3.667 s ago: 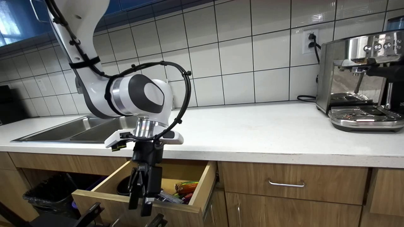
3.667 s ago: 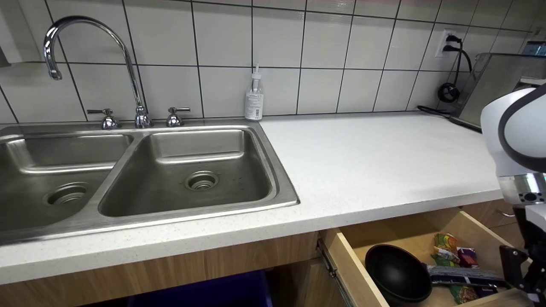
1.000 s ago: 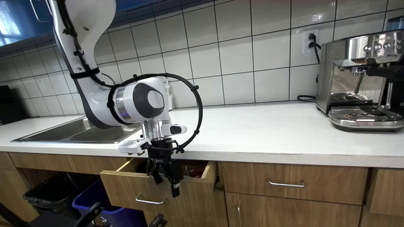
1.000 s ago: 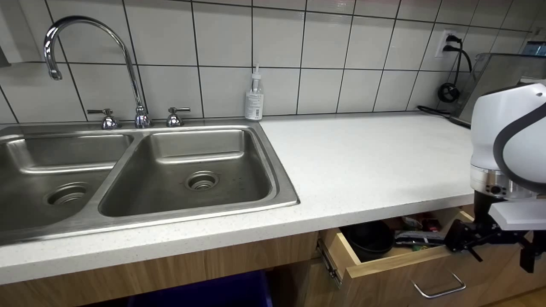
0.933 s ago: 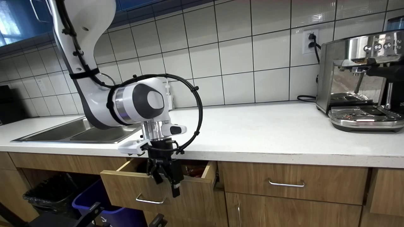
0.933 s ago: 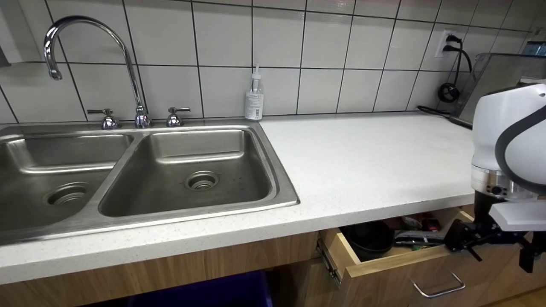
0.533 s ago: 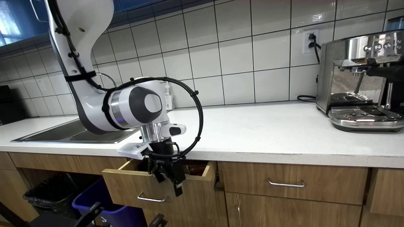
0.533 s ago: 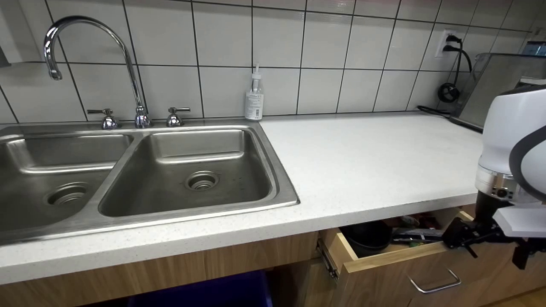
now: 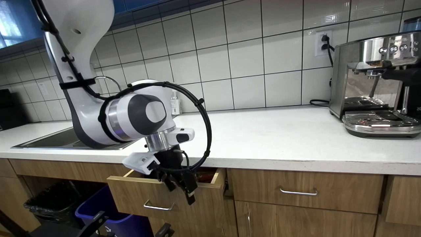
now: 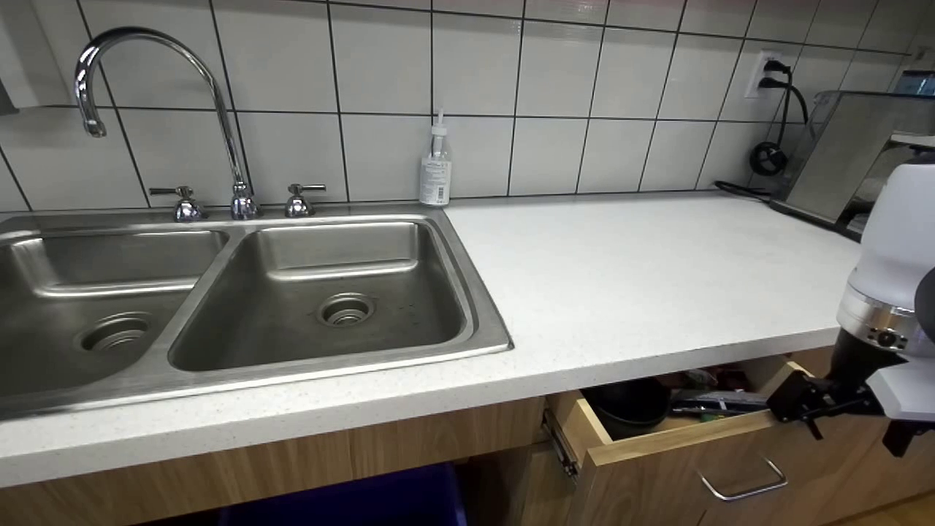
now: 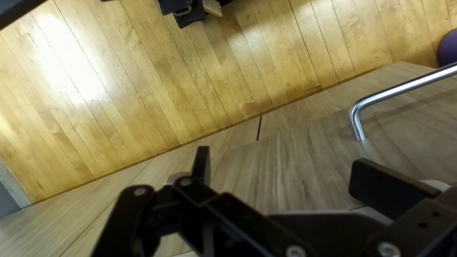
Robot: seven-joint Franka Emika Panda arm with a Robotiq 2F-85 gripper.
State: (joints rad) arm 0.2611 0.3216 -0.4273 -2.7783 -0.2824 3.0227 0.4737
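Observation:
My black gripper (image 11: 281,169) stands open in the wrist view, nothing between its spread fingers. The wooden drawer front (image 11: 285,167) and the floor fill the background past them. In both exterior views the gripper (image 10: 856,440) is tilted at the outer face of a partly pulled-out drawer (image 9: 131,192), near its upper edge. Whether a finger touches the wood I cannot tell. The drawer's silver handle (image 9: 159,208) lies to one side of the fingers, apart from them. Inside the drawer, in an exterior view, are a black bowl (image 10: 624,409), a grey package (image 10: 723,402) and partly hidden colourful packets (image 10: 701,378).
A white countertop (image 9: 263,138) overhangs the drawer, with a steel sink (image 10: 329,292) set in it. A soap bottle (image 10: 436,172) and an espresso machine (image 9: 378,85) stand on it. Below are a blue bin (image 9: 115,217) and a black-lined bin (image 9: 62,197).
Several seconds ago the drawer stood further out, with the gripper over its front edge. Since then it has slid inward, only slightly in the last second, while the wrist has tilted. The gripper stays open.

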